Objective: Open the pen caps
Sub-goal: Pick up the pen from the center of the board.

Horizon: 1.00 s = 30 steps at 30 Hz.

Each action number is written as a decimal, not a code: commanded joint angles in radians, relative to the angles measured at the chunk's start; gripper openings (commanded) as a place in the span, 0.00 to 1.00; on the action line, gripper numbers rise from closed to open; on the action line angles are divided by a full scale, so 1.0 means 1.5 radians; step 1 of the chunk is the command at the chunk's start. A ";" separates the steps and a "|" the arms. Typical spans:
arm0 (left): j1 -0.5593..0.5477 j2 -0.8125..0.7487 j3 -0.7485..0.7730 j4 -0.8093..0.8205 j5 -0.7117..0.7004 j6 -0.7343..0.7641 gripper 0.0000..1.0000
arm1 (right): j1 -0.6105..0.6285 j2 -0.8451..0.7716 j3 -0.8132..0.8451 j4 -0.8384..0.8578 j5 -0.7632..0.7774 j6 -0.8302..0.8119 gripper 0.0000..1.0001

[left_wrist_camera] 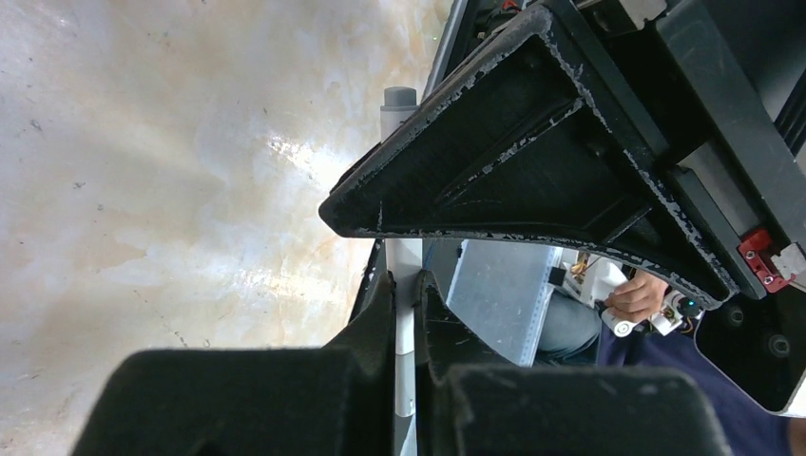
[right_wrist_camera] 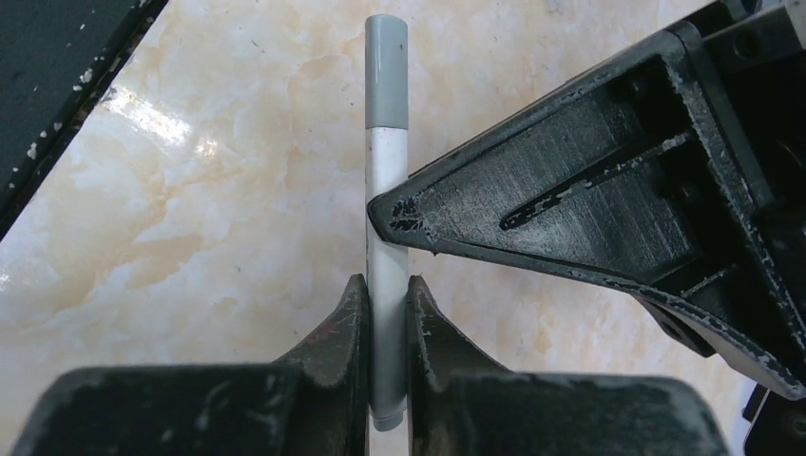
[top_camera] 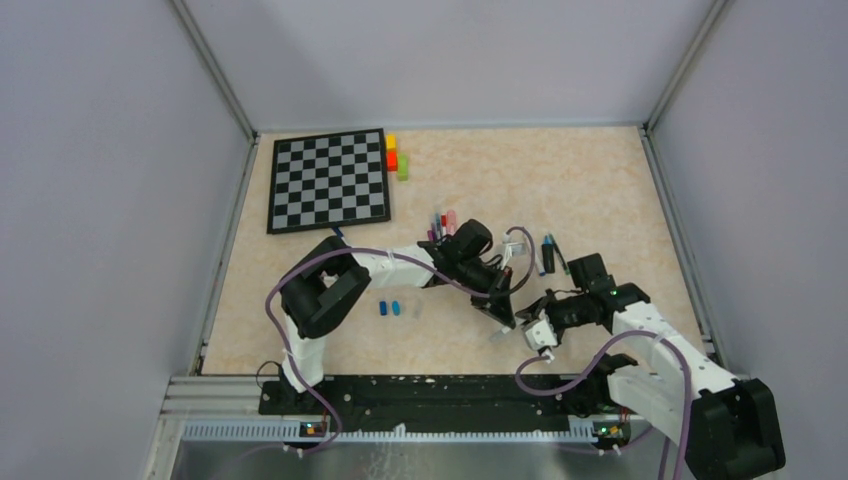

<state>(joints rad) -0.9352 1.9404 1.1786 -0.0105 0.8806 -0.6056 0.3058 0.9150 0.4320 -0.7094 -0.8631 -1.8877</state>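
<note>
1. The right gripper (right_wrist_camera: 386, 285) has both fingers pressed against the near end of the grey-capped pen (right_wrist_camera: 387, 171) and holds it firmly.
2. The grey cap (right_wrist_camera: 387, 66) sits on the pen's far end, past both grippers, with nothing touching it.
3. The left gripper (left_wrist_camera: 406, 285) is clamped tight on the same pen's white barrel, so the pen spans the two grippers over the near middle of the table (top_camera: 600, 180).
4. One left finger (right_wrist_camera: 570, 199) crosses the barrel between the right fingers and the cap.
5. Two blue caps (top_camera: 383, 308) lie side by side, left of the grippers.
6. A cluster of pens (top_camera: 440, 222) lies beyond the left wrist, and dark pens (top_camera: 548, 252) lie further right.
7. The chessboard (top_camera: 328, 180) lies far left, with coloured blocks (top_camera: 392, 158) at its far right corner.
</note>
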 commanded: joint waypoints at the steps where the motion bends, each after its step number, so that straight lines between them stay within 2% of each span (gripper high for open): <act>1: -0.001 -0.008 0.014 0.034 0.005 -0.013 0.03 | 0.010 -0.006 0.009 -0.026 -0.021 -0.019 0.00; 4: 0.001 -0.041 -0.003 0.045 -0.014 -0.021 0.13 | 0.008 -0.010 0.019 -0.053 -0.038 -0.024 0.00; 8: 0.016 -0.126 -0.059 0.066 -0.089 -0.033 0.33 | -0.011 -0.018 0.043 -0.117 -0.075 -0.036 0.00; 13: 0.028 -0.308 -0.175 0.133 -0.227 -0.028 0.56 | -0.059 -0.027 0.077 -0.189 -0.139 -0.034 0.00; 16: 0.029 -0.429 -0.250 0.173 -0.307 -0.006 0.65 | -0.077 -0.026 0.091 -0.198 -0.168 0.010 0.00; 20: 0.030 -0.552 -0.340 0.258 -0.390 -0.008 0.70 | -0.090 -0.016 0.133 -0.165 -0.224 0.196 0.00; 22: 0.030 -0.609 -0.390 0.312 -0.419 -0.014 0.79 | -0.098 -0.011 0.151 -0.135 -0.254 0.308 0.00; 23: 0.030 -0.634 -0.417 0.343 -0.434 -0.018 0.85 | -0.101 -0.009 0.154 -0.107 -0.262 0.395 0.00; 25: 0.030 -0.677 -0.466 0.397 -0.461 -0.032 0.97 | -0.104 -0.006 0.155 -0.056 -0.271 0.496 0.00; 30: 0.031 -0.727 -0.546 0.485 -0.488 -0.080 0.99 | -0.106 0.013 0.139 0.115 -0.288 0.774 0.00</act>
<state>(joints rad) -0.8894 0.8875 0.4210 0.5243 0.2222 -0.6682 0.1547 0.9138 0.6292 -0.7723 -1.2049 -1.1618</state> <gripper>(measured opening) 0.986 0.105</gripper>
